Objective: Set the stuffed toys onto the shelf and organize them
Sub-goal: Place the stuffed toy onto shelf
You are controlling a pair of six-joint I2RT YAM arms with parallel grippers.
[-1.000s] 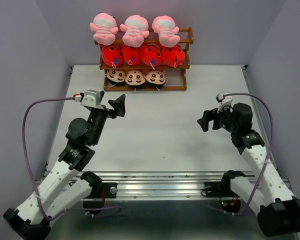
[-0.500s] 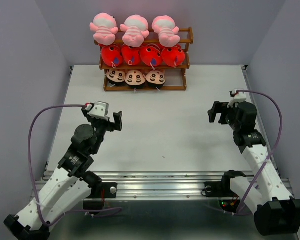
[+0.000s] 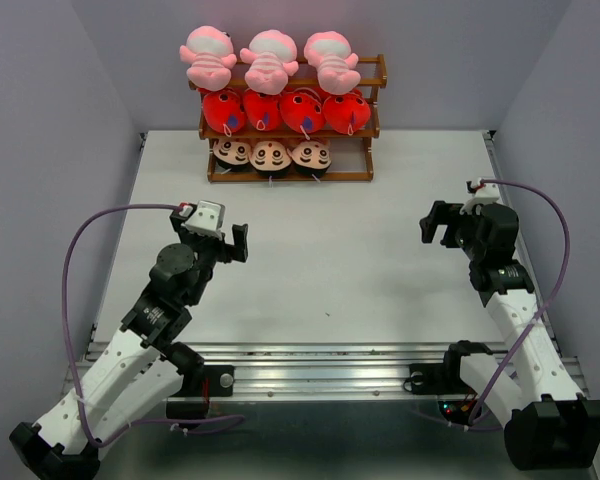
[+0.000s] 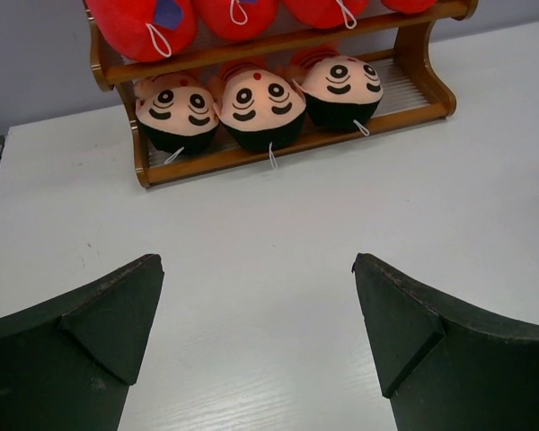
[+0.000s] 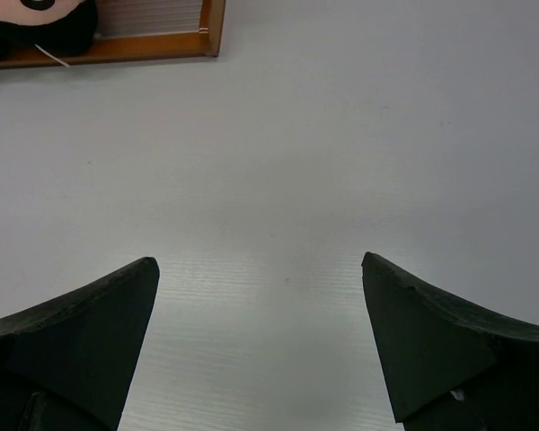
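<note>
The brown wooden shelf (image 3: 372,150) stands at the table's far edge. Three pink striped toys (image 3: 268,58) sit on its top tier, four red-orange fish (image 3: 280,110) on the middle tier and three boy dolls (image 3: 270,155) on the bottom tier. My left gripper (image 3: 230,243) is open and holds nothing, over the table's left middle, well short of the shelf. In the left wrist view the left gripper (image 4: 257,262) faces the boy dolls (image 4: 256,101). My right gripper (image 3: 440,222) is open and holds nothing at the right; in its wrist view the right gripper (image 5: 260,260) hovers over bare table, with the shelf corner (image 5: 211,27) at top left.
The white table (image 3: 330,260) is walled by grey panels on the left, right and back. A metal rail (image 3: 320,355) runs along the near edge. Purple cables (image 3: 75,260) loop beside each arm.
My left gripper has moved lower and turned to face the shelf. My right gripper has moved right and a little farther away. The toys have not moved.
</note>
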